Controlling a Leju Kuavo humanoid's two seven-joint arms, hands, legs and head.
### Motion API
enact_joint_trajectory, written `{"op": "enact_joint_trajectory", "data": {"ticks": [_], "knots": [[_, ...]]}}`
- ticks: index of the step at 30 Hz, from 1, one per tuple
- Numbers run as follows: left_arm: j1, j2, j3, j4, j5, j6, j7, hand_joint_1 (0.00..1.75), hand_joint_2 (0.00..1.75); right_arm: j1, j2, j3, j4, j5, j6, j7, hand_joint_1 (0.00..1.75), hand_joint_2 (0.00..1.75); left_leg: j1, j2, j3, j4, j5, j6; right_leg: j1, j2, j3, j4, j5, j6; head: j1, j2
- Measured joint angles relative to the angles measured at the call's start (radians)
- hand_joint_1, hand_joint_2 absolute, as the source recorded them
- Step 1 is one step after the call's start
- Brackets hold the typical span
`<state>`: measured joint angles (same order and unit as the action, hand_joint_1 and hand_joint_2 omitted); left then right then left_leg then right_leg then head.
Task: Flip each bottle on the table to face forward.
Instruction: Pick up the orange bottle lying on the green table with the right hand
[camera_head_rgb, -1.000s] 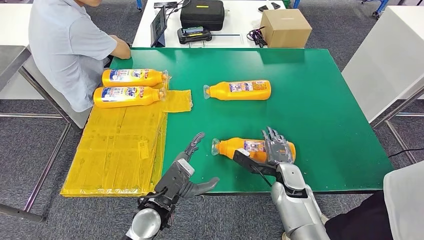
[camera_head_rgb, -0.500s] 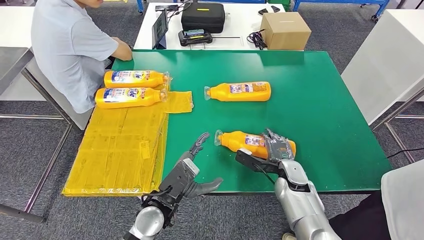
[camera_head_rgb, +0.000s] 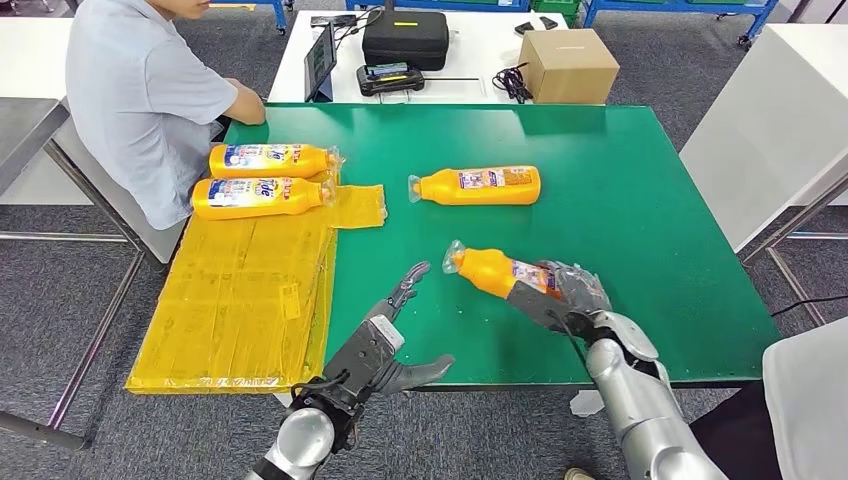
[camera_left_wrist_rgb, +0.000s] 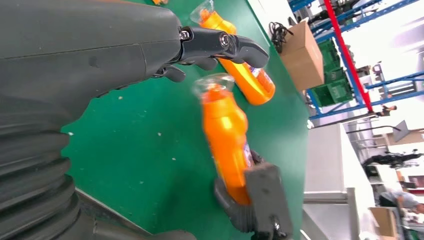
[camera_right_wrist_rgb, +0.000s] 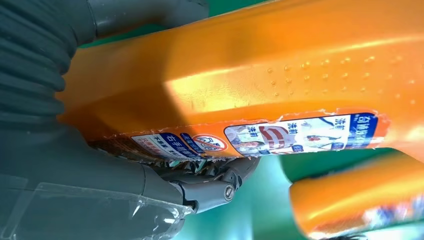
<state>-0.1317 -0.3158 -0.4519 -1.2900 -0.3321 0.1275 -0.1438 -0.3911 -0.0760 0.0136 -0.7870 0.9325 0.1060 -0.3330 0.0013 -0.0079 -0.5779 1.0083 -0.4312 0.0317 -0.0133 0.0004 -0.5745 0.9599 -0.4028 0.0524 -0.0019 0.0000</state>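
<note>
off the green table (camera_head_rgb: 640, 210)'s left edge, two bottles (camera_head_rgb: 262, 178) lie on the yellow sheet (camera_head_rgb: 240, 290), front labels up, so you can likely count them done. near the table's front edge your left hand (camera_head_rgb: 392, 345) hovers, fingers spread, holding nothing. the far bottle (camera_head_rgb: 478, 184) at table centre still waits. your right hand (camera_head_rgb: 565, 292) grips the near bottle (camera_head_rgb: 500, 271), angled and low at the table.

Warehouse-like lab: blue racking (camera_left_wrist_rgb: 350, 55), worktables (camera_head_rgb: 640, 200).
</note>
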Motion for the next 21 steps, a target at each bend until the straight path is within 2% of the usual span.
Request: {"op": "enact_joint_trajectory", "data": {"ticks": [4,8,14,21], "knots": [[-0.013,-0.002,-0.003,0.012,0.055,0.006,-0.011,0.0,1.75,0.003,-0.027,-0.016,-0.01,-0.16,0.066,-0.037,1.75,1.75,0.0,0.004,0.004,0.0,-0.001,0.001,0.0,0.003,0.003,-0.001,0.0,0.0,0.0,0.0],[-0.019,-0.005,-0.003,0.024,0.085,0.013,-0.015,0.0,1.75,0.015,-0.04,-0.009,-0.032,-0.237,0.08,-0.033,1.75,1.75,0.0,0.004,0.004,0.0,-0.001,0.001,0.0,0.004,0.003,0.0,0.001,0.0,0.0,0.0],[-0.021,-0.005,-0.001,0.037,0.12,0.025,-0.016,0.0,1.75,0.039,-0.051,0.016,-0.079,-0.283,0.086,-0.026,1.75,1.75,0.0,0.005,0.002,0.0,-0.001,0.0,0.001,0.004,0.012,0.0,0.002,-0.001,0.0,0.0],[-0.016,-0.008,0.036,0.064,0.298,0.052,-0.022,0.0,1.75,0.075,-0.027,0.091,-0.211,-0.324,0.076,-0.011,1.75,1.75,0.0,0.005,-0.003,0.0,0.0,0.0,0.001,0.005,0.008,0.001,0.002,-0.001,0.0,0.0]]}}
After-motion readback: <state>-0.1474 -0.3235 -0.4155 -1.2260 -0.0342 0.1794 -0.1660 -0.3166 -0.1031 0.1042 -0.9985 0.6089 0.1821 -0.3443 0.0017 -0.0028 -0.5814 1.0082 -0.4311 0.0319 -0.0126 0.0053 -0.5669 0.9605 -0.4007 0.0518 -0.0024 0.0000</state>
